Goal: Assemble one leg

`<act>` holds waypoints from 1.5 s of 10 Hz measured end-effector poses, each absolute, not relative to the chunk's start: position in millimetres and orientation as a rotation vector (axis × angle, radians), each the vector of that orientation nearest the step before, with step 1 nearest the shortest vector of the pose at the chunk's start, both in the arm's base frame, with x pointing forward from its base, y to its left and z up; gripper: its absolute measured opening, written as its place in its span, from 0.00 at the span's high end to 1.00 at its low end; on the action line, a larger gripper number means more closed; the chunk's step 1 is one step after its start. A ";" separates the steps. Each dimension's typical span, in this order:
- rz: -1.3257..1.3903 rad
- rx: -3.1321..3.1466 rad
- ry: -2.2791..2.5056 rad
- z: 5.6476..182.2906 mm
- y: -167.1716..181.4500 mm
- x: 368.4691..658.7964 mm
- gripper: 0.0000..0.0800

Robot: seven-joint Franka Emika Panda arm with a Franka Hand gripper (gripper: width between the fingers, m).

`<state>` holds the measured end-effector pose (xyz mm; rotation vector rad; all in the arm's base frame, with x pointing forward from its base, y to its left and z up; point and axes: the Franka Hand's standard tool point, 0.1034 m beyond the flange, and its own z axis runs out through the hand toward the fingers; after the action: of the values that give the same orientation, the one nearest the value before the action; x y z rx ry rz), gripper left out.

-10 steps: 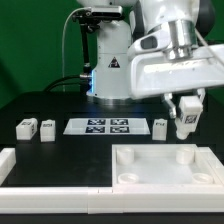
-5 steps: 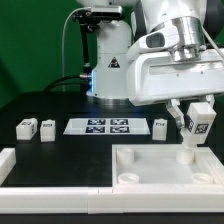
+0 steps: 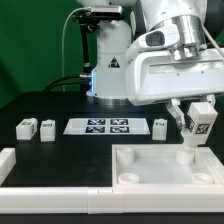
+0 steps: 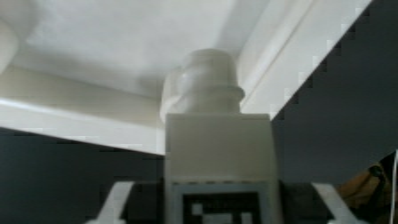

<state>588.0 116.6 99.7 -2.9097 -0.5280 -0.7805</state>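
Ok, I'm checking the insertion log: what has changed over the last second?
A second ago the gripper held the leg tilted, behind the panel. Within half a second it carried it toward the exterior view's right and held it, still tilted, over the panel's far corner. Since then, nothing visibly moved. The three other legs, marker board and panel stayed put.

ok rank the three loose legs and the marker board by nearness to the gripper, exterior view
Exterior view's sides, from the gripper:
1. lone leg, just left
2. marker board, centre
3. inner leg, far left
4. outer leg, leftmost
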 end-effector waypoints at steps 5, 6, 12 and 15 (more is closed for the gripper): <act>-0.885 -2.875 -0.494 82.2 120.6 625.5 0.64; -0.893 -2.874 -0.493 78.1 119.2 624.4 0.64; -0.936 -2.862 -0.506 73.1 115.6 621.7 0.64; -0.908 -2.868 -0.509 75.3 118.9 615.8 0.64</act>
<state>615.8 118.9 75.3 -2.8683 -0.5086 -0.9076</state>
